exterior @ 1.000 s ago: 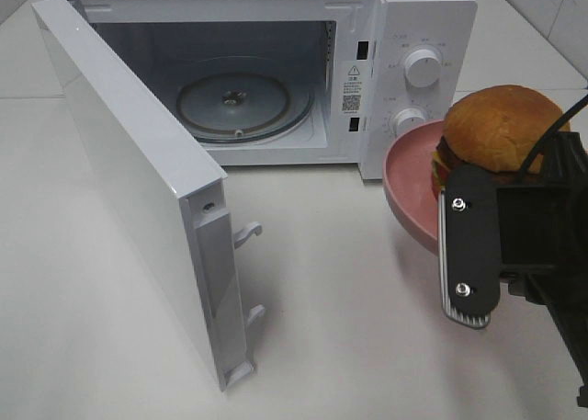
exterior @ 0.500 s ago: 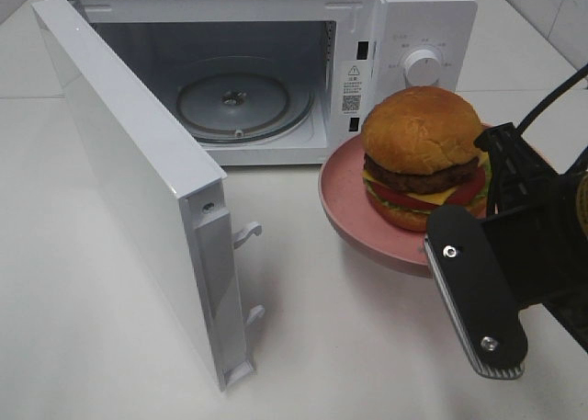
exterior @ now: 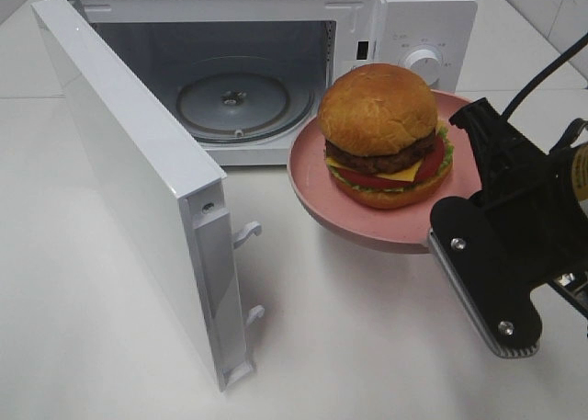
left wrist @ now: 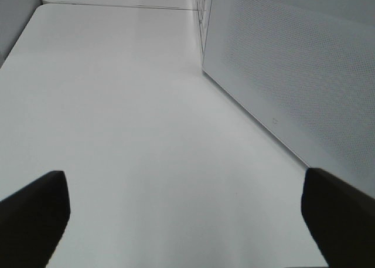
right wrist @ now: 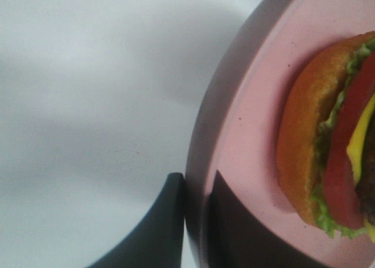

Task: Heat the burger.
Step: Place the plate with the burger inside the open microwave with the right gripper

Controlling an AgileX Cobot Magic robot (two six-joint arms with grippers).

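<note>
**A:** Where is the burger (exterior: 381,135)?

**B:** It sits upright on a pink plate (exterior: 308,186) at centre right of the high view. It is just in front of the microwave (exterior: 432,16), by the strip between the oven mouth and the control panel. The plate looks lifted off the surface (exterior: 92,346), with a shadow under it. One knob (exterior: 423,63) shows just beside the bun's upper right.

**A:** What holds the plate?

**B:** The right fingers (right wrist: 158,227) are pinched on its rim. One is under the plate and one is on the inner face, near the bottom bun but not touching it.

**A:** And the other arm?

**B:** The left fingers (left wrist: 32,212) are spread wide, with white surface showing between them. A pale dotted panel stands close on one side, and I can't tell for sure what it is.

**A:** What about edges and room?

**B:** The door (exterior: 129,181) is swung wide open and runs from the upper left to the lower middle. The two latch hooks (exterior: 248,232) on its free edge point right, toward the plate. A gap of bare surface lies between the hooks and the plate's left rim. The oven mouth is open, and the glass turntable (exterior: 234,103) lies flat inside.

**A:** What stands in the way?

**B:** The plate's left rim overlaps the right edge of the opening. The control panel is directly behind the burger, and the door walls off the left. The right arm's black body fills the lower right.
</note>
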